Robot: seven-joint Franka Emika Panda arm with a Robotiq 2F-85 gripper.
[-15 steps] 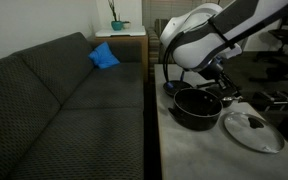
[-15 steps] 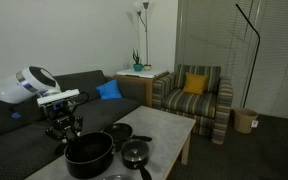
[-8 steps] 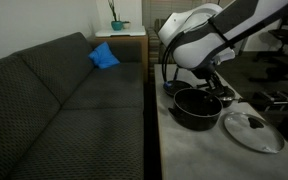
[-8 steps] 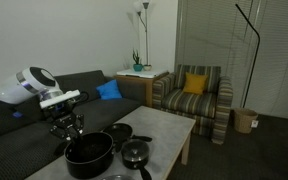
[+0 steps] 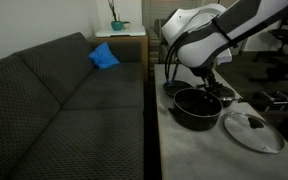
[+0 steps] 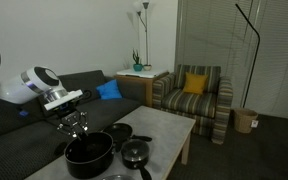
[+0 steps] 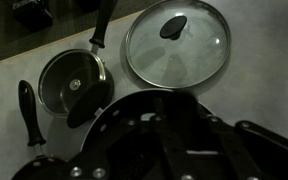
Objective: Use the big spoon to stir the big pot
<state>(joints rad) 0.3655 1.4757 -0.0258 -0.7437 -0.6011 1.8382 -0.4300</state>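
End effector (image 6: 76, 130) hangs just above the big pot (image 5: 196, 110), jaws partly open; whether the big spoon sits between them cannot be made out. That pot stands on the coffee table (image 5: 199, 150) at the edge nearest the sofa (image 5: 64, 100), its inside dark and unreadable. Beside it lie a glass lid (image 5: 252, 131) and two smaller pans (image 6: 119, 133). White arm (image 5: 209, 35) arches over the pot, wrist pointing down.

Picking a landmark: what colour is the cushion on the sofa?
Bright blue; the cushion shows best in an exterior view.
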